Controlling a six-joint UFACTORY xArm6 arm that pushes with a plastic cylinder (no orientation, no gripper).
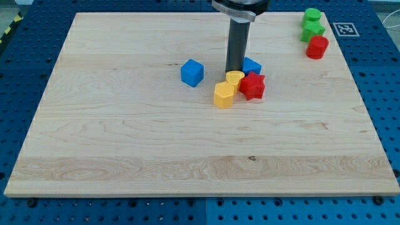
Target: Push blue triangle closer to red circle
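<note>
The blue triangle (252, 65) lies near the board's upper middle, partly hidden behind my rod. My tip (235, 70) stands just left of it, touching or nearly touching it, and right behind the yellow block (235, 77). The red circle (317, 47) sits near the view's top right corner, well apart from the blue triangle. A red star (252, 86) lies just below the blue triangle.
A yellow hexagon (224, 95) sits below left of the red star. A blue cube (192, 72) lies to the left of my tip. Two green blocks (312, 24) stand above the red circle. The wooden board (125, 144) rests on a blue perforated table.
</note>
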